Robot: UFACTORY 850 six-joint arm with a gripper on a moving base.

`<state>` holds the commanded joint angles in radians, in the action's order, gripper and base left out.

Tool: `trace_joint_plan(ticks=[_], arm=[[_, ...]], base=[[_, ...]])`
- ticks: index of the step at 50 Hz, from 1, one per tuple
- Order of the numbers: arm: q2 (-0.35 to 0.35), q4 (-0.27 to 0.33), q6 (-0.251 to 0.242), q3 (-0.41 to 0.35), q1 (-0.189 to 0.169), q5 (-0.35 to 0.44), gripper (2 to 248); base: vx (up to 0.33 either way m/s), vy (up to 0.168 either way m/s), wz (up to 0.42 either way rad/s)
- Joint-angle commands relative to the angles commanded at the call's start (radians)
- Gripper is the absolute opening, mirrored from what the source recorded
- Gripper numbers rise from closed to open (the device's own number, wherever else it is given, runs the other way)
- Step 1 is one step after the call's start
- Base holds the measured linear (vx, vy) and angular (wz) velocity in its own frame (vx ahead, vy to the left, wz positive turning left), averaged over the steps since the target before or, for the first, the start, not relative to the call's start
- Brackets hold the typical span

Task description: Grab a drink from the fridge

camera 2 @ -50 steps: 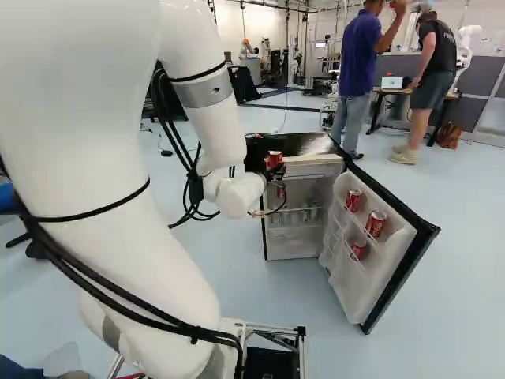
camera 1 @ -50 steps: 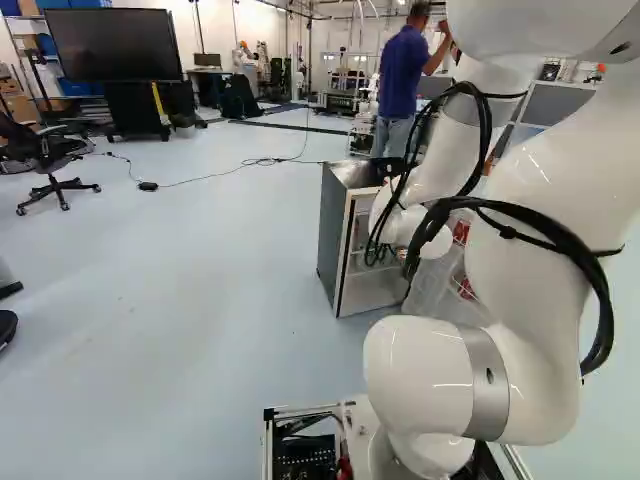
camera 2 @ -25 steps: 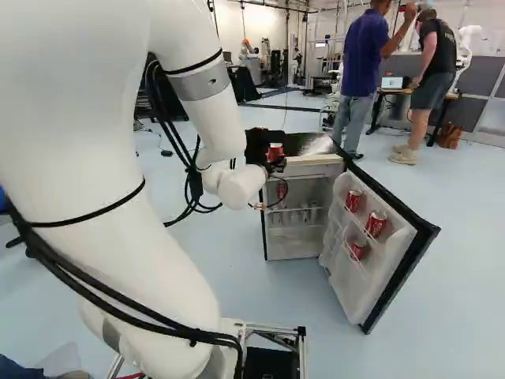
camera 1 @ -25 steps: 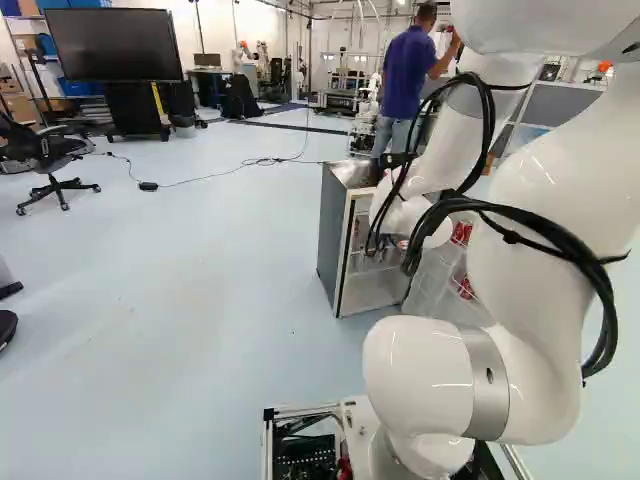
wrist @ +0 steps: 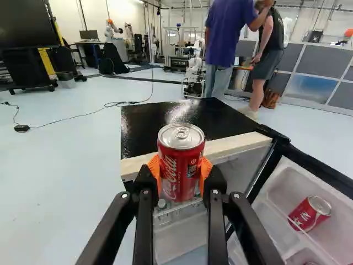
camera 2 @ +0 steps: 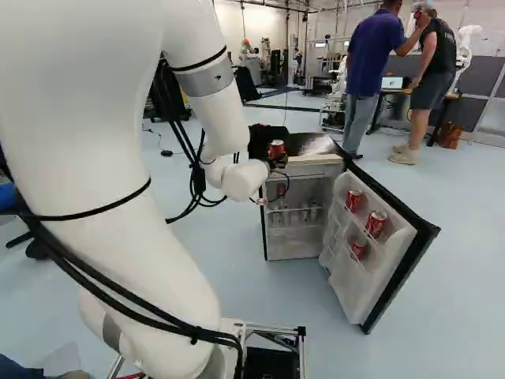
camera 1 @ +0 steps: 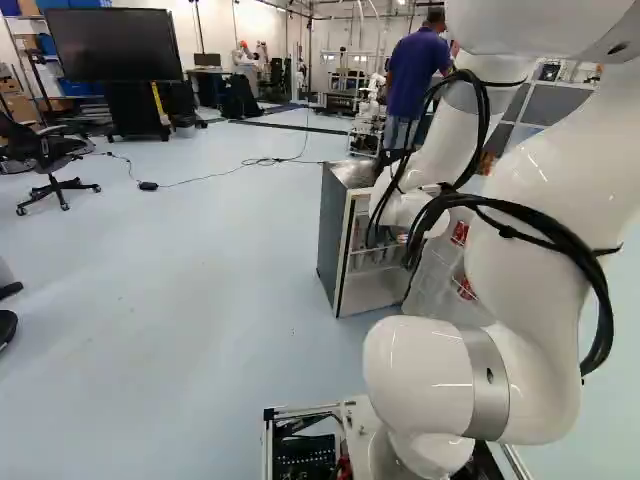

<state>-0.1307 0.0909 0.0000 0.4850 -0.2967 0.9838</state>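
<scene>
In the pincer (camera 2: 276, 158), red can (wrist: 177, 168) higher

Three red cans (camera 2: 375, 224) sit in the open door (camera 2: 355, 292) of a fridge (camera 1: 333, 240) standing on a pale floor (camera 1: 180, 320), where a cable (camera 1: 215, 176) snakes across the surface.

The white arm (camera 2: 87, 150) reaches ahead, forearm (camera 2: 219, 118) sloping down, claw (camera 2: 276, 150) gripping between two parted orange pads (wrist: 206, 167).
</scene>
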Motion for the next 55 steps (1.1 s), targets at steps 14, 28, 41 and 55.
trace_joint_plan(ticks=[14, 28, 41, 55], arm=[[-0.034, 0.0, 0.0, 0.038, 0.002, -0.025, 91], [-0.068, 0.0, 0.0, 0.076, 0.004, -0.034, 91], [-0.099, 0.0, 0.0, 0.111, 0.005, -0.034, 91], [-0.137, 0.0, 0.0, 0.156, 0.008, -0.034, 91]], base=[[0.0, 0.0, 0.0], [0.0, 0.0, 0.0], [0.0, 0.0, 0.0], [0.0, 0.0, 0.0]])
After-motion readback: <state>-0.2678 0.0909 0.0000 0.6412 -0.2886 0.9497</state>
